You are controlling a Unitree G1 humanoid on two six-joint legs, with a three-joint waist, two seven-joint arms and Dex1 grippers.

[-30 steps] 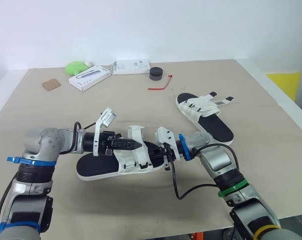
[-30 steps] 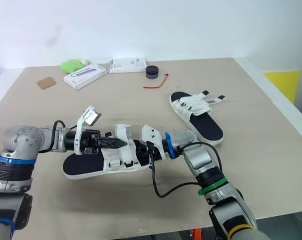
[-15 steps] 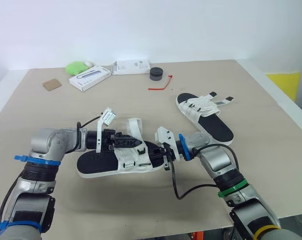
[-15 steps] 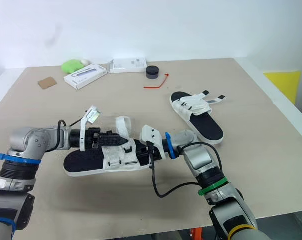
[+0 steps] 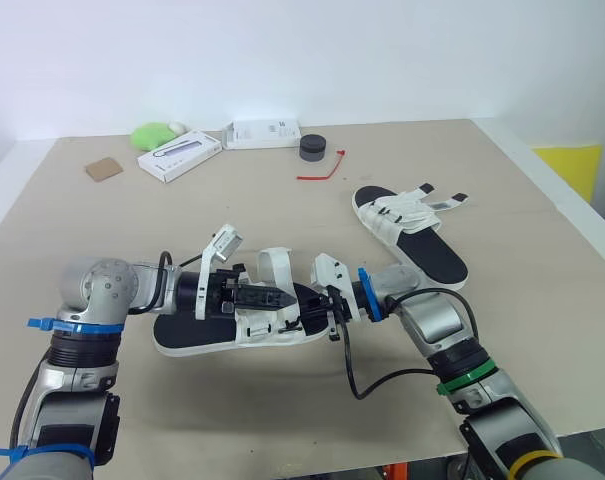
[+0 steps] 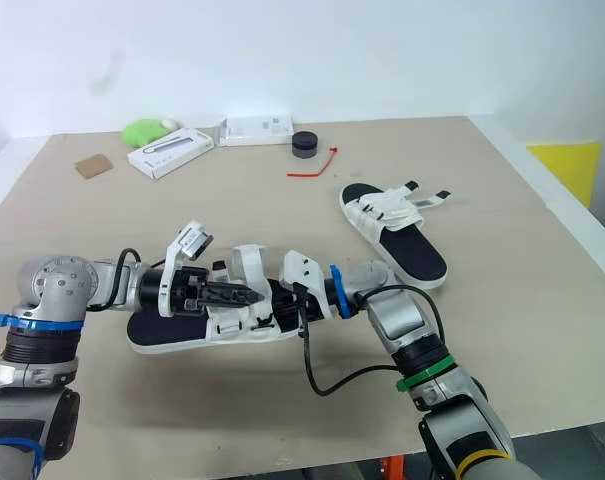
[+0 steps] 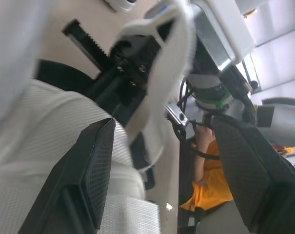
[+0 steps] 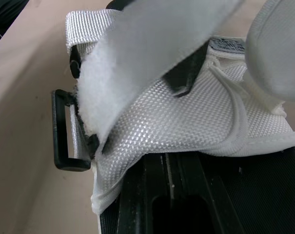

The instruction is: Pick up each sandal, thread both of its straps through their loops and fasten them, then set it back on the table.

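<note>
Item: near sandal (image 5: 197, 335), held up just above the front centre of the table (image 5: 282, 200), lengthwise between the two arms. It seems held so that one end can be steadied while the straps are worked from the other. Right gripper (image 5: 327, 303): clamped on the sandal's right end, apparently as the brace. Left gripper (image 5: 277, 297): reaching in over the upper from the left, its fingers (image 7: 96, 165) spread apart, with one strap (image 5: 274, 262) arching loose between them and touching neither. Materials: flat black footbed, white woven mesh upper, strap of white webbing with a fuzzy hook-and-loop face (image 8: 108, 92), and a thin black rectangular loop (image 8: 64, 129) at the upper's edge, which appears empty. Far sandal (image 5: 432, 255): same make, well apart at the right rear, flat on the table — black-tipped strap ends sticking out sideways.
</note>
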